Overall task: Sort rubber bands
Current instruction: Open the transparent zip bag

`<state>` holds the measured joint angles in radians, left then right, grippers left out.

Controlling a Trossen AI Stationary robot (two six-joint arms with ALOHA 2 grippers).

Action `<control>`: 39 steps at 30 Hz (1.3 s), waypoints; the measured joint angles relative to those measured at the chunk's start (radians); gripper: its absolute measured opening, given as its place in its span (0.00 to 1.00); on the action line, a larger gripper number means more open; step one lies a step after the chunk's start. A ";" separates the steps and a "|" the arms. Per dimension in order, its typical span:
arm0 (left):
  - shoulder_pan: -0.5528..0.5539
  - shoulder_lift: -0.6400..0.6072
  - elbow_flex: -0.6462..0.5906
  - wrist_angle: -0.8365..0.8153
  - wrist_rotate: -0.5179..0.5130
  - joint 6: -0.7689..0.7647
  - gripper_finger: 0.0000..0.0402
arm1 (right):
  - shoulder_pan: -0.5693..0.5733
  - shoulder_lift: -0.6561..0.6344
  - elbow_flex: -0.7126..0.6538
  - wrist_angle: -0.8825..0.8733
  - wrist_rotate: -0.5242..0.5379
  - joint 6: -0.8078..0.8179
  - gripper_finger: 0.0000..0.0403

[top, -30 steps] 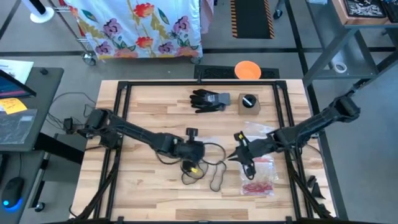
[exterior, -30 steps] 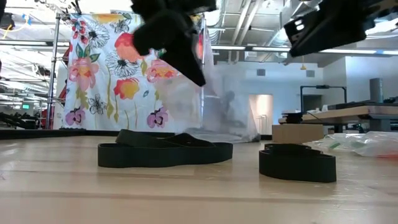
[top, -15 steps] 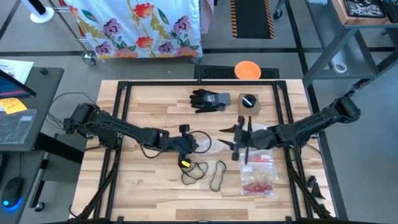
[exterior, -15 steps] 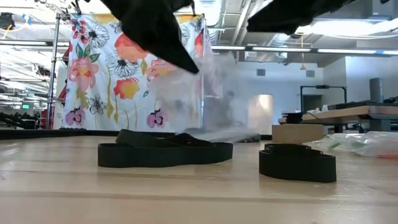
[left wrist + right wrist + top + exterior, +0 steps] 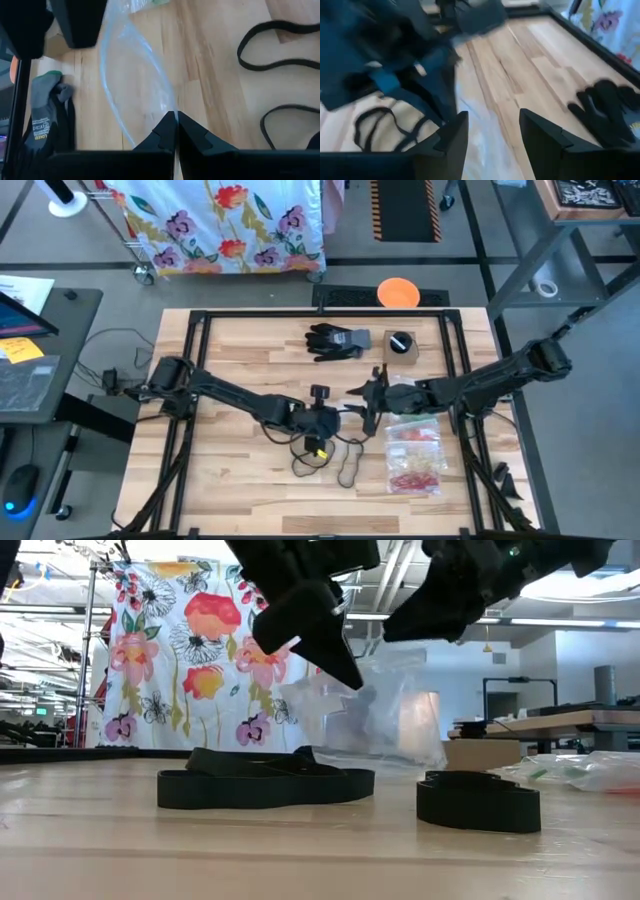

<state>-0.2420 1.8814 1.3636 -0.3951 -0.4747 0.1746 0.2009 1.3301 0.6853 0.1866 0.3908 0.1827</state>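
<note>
The left pincer [image 5: 335, 418] pinches the clear bag [image 5: 132, 90] shut-jawed; the right pincer [image 5: 372, 395] gapes beside it. Black rubber bands [image 5: 347, 465] lie below them; spreading the bag's mouth calls for opposing pulls.

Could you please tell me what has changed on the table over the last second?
The right hand opened and moved toward the table's middle. The left hand, shut on the clear bag, shifted right. The black glove and black bands stayed put.
</note>
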 joint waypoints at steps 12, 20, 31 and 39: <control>0.000 0.004 0.007 0.003 -0.003 -0.014 0.00 | -0.009 0.034 0.005 -0.077 -0.034 0.069 0.44; 0.000 0.004 0.007 0.001 -0.004 -0.023 0.00 | -0.012 0.032 0.043 -0.207 -0.050 0.112 0.43; 0.000 0.004 0.007 0.013 -0.005 -0.023 0.00 | -0.021 0.032 0.047 -0.232 -0.047 0.127 0.11; 0.000 0.004 0.007 0.029 -0.004 -0.020 0.00 | -0.006 0.032 0.047 -0.146 0.008 0.075 0.01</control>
<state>-0.2424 1.8851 1.3708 -0.3664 -0.4789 0.1543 0.1945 1.3624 0.7322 0.0405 0.3984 0.2573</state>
